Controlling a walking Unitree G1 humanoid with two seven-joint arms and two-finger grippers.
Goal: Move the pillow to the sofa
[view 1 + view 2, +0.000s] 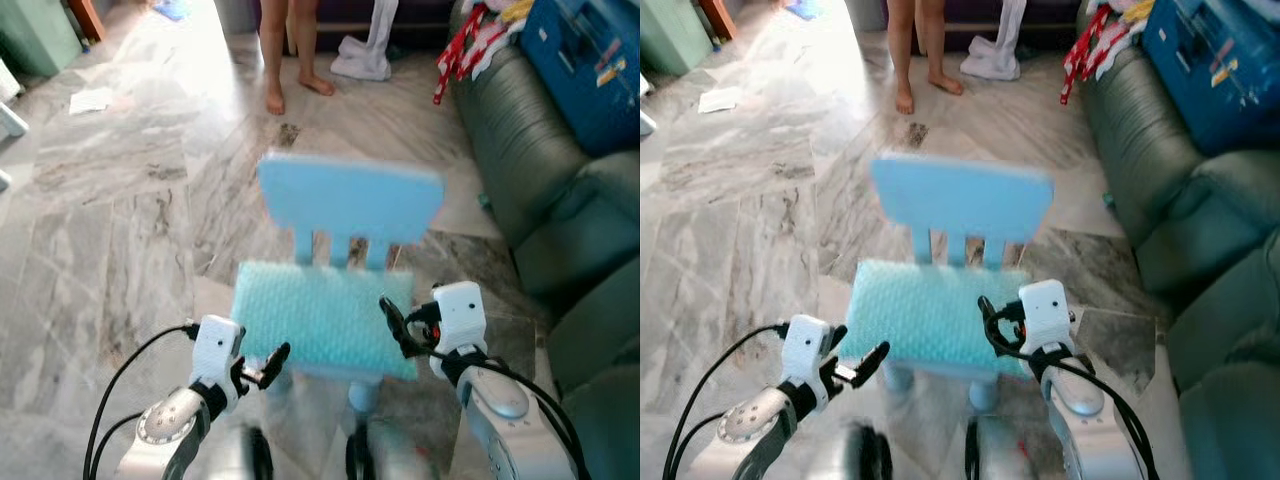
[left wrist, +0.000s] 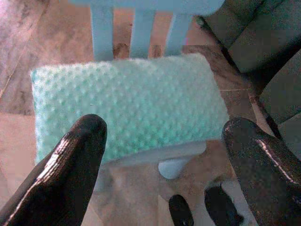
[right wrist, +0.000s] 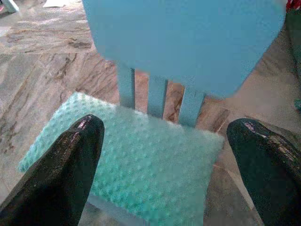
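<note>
- Pillow (image 1: pixel 325 315), mint green with a dotted texture, lies flat on the seat of a small light-blue child's chair (image 1: pixel 350 200) and covers nearly all of it; one edge hangs slightly past the seat front.
- Left end effector (image 1: pixel 262 368) hovers just off the pillow's near-left corner with its fingers apart, touching nothing.
- Right end effector (image 1: pixel 397 325) sits at the pillow's right edge, fingers also spread (whether a tip already brushes the fabric I cannot tell).
- Dark green leather sofa (image 1: pixel 540 170) runs along the robot's right, near the chair; its far end carries a blue box (image 1: pixel 585 60) and red-and-white cloth (image 1: pixel 465 45), so the free cushions are the nearer ones.
- A person's bare feet (image 1: pixel 295 90) stand on the marble floor (image 1: pixel 110 210) beyond the chair, well apart from the arms.
- Risks, as I judge them:
  - The chair looks light, so a push from either arm could slide or tip it and dump the pillow.
  - A soft pillow pinched at one corner may sag and slip out.
  - Closing unevenly from the two sides could nudge it off the seat front.
  - The head views are blurred, so aiming may be off.
</note>
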